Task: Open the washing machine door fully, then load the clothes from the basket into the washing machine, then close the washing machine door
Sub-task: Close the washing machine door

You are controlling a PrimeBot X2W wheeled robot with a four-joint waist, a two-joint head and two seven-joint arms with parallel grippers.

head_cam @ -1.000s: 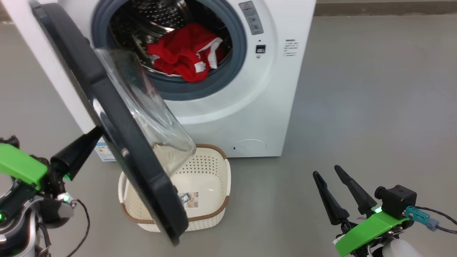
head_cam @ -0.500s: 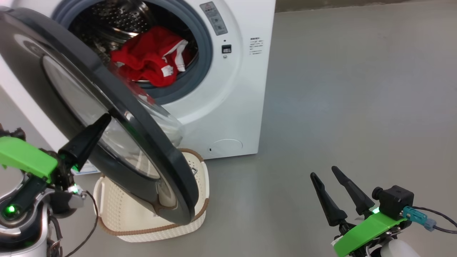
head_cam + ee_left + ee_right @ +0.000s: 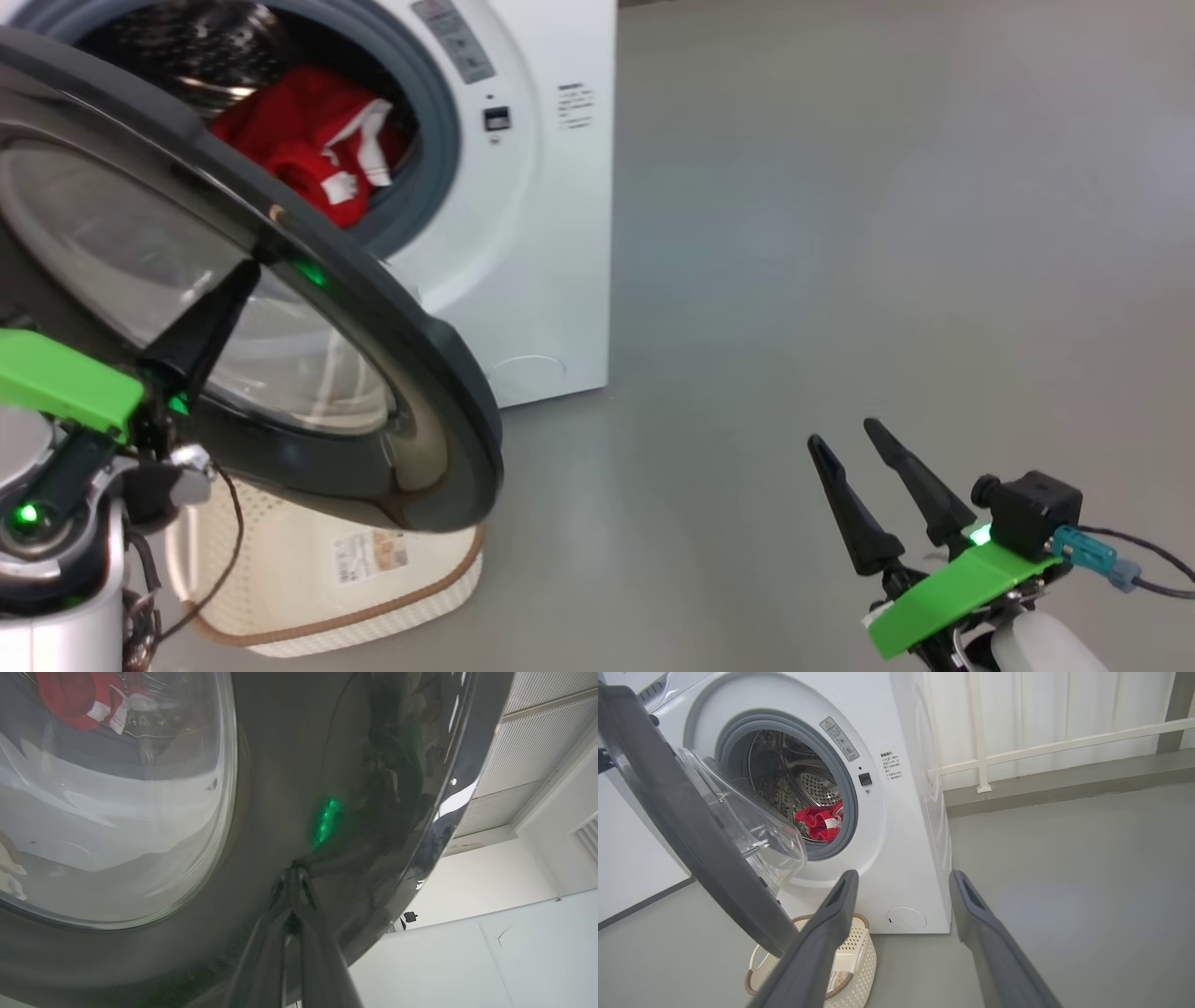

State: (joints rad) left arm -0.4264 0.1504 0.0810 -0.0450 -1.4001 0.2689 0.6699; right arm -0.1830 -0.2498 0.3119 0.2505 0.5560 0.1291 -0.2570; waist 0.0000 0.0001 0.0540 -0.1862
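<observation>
Grey floor (image 3: 840, 233) carries the washing machine (image 3: 551, 233) at eleven o'clock, clothes (image 3: 299, 149) in its drum, and your left gripper (image 3: 241, 285), pinched shut on nothing, touches the outer face of the half-open washing machine door (image 3: 373, 308), so closing likely means pushing toward twelve; your right gripper (image 3: 843, 432) hangs spread at four.

1. The partly open washing machine door (image 3: 411, 364) slants across the drum mouth (image 3: 308, 56) (its glass bowl (image 3: 112, 233) bulging inward), leaving a gap on the right.
2. The basket (image 3: 373, 579) sits beneath the door's lower edge.
3. Bare floor (image 3: 840, 233) lies right of the washing machine (image 3: 551, 233).
</observation>
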